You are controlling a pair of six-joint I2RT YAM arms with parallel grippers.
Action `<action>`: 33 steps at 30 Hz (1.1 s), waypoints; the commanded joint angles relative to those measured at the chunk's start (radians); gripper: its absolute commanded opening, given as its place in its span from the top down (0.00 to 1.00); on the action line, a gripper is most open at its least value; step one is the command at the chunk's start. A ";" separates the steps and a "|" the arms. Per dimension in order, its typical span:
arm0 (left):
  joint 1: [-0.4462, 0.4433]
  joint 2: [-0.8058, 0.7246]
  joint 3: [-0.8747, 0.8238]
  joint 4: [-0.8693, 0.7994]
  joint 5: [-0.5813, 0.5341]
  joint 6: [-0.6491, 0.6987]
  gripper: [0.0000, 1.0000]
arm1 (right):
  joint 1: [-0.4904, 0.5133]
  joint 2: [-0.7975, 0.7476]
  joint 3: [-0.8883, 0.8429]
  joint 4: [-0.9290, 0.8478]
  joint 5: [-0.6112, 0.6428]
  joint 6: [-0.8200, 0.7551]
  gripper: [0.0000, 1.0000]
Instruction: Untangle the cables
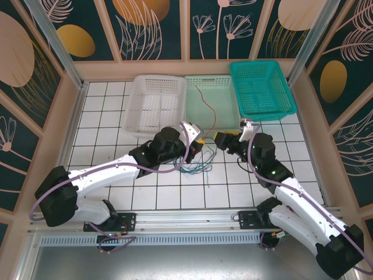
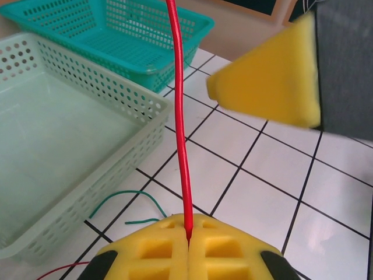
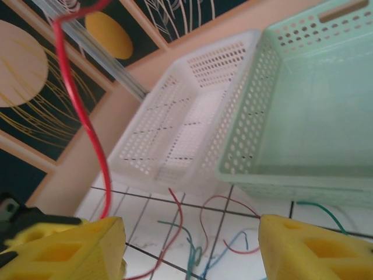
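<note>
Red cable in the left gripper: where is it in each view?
Top external: red cable arcs up from centre, crossing the pale green basket.
Left wrist: red cable vertical, centre; basket at left.
Right wrist: red cable at far left; basket at right.
Shared landmark: the pale green basket.

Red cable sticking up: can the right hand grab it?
Probably yes. The right hand is open close beside the red cable, with nothing between them. The left hand pinches the cable lower down, holding it upright.
</note>
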 commanded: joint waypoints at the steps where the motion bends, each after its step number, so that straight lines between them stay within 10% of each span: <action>1: 0.002 0.023 0.044 0.044 0.027 0.010 1.00 | -0.014 0.023 0.023 0.124 -0.107 0.032 0.38; 13: 0.002 0.089 0.082 0.101 0.123 -0.004 1.00 | -0.012 0.096 -0.001 0.232 -0.135 0.066 0.50; 18: 0.002 0.105 0.085 0.115 0.086 -0.025 1.00 | -0.012 0.158 0.036 0.229 -0.150 0.060 0.84; 20: 0.003 0.109 0.085 0.123 0.025 -0.052 0.89 | -0.014 0.163 0.058 0.172 -0.108 0.042 1.00; 27: 0.002 0.137 0.150 0.148 0.000 -0.076 0.45 | -0.118 0.179 0.234 -0.070 -0.061 -0.072 1.00; 30: 0.002 0.112 0.141 0.136 -0.041 -0.065 0.02 | -0.202 0.225 0.385 -0.227 -0.044 -0.173 1.00; 33: 0.003 0.059 0.100 0.139 -0.121 -0.048 0.01 | -0.272 0.290 0.524 -0.337 0.037 -0.284 1.00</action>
